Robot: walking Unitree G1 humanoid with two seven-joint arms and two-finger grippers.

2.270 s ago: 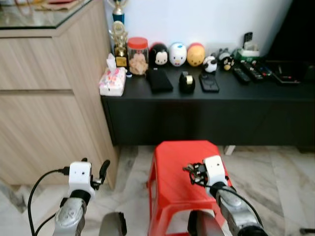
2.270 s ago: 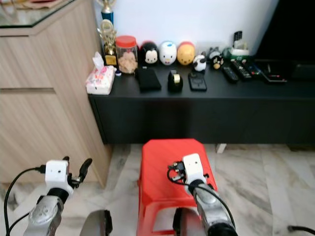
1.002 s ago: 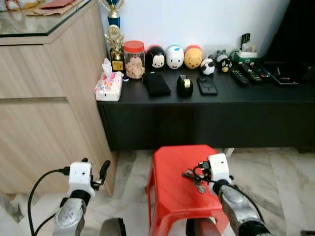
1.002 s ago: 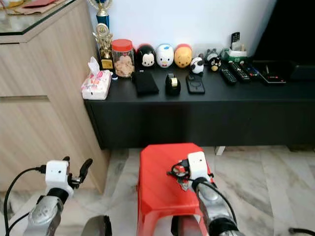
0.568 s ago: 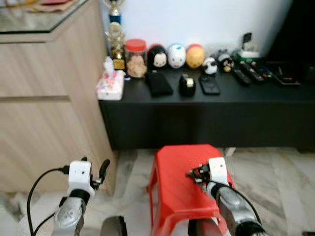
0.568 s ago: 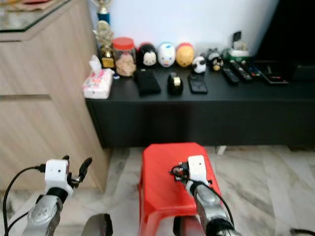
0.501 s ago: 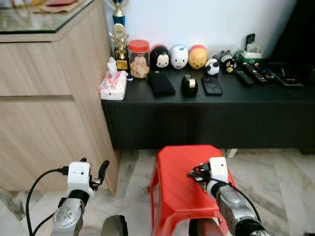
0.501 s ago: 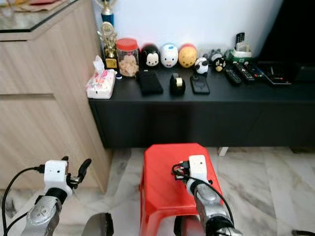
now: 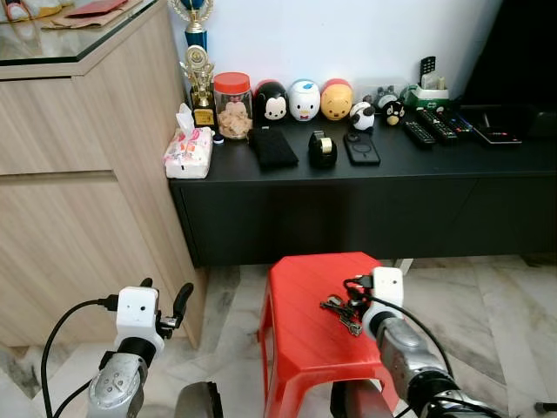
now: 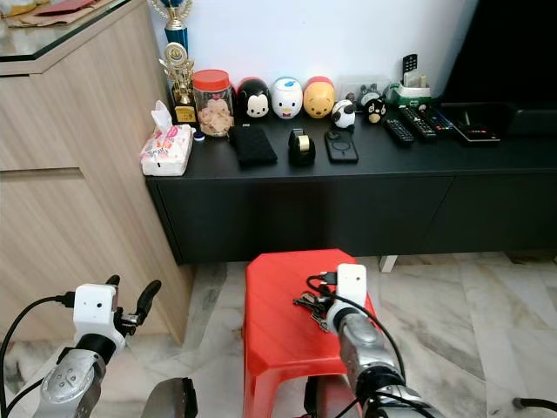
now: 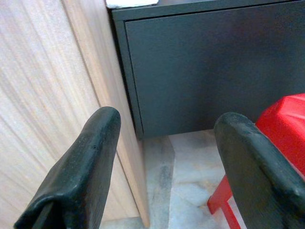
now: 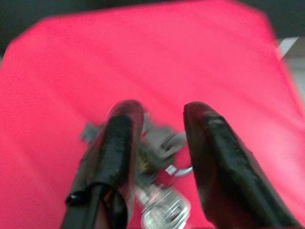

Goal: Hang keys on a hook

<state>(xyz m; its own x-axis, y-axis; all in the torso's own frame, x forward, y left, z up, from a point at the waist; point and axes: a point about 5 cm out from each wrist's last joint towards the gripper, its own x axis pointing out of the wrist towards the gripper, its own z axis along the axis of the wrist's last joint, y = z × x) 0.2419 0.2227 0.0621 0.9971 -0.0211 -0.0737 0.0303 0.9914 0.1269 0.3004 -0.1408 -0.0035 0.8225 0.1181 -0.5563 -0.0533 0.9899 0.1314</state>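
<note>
A bunch of silver keys [image 9: 341, 312] rests on the top of a red plastic stool [image 9: 300, 348] just in front of me. My right gripper [image 9: 351, 299] is low over the stool. In the right wrist view its two black fingers [image 12: 121, 129] are closed in on the keys [image 12: 159, 143], with a narrow gap left at the tips. Part of the bunch is hidden under one finger. My left gripper [image 9: 165, 294] hangs idle to the left of the stool, beside the wooden cabinet. Its fingers [image 11: 90, 157] are wide apart and hold nothing.
A low black cabinet [image 9: 348, 200] stands behind the stool, carrying round toys, a jar [image 9: 231, 104], a tissue pack [image 9: 188, 150] and remotes. A tall wooden cabinet [image 9: 78, 218] rises on the left. Marble floor [image 9: 496, 305] lies open to the right of the stool.
The head view has swayed and tilted up a little. My right gripper stays over the stool with the keys, which now spread out lower on the seat. The left arm is unchanged.
</note>
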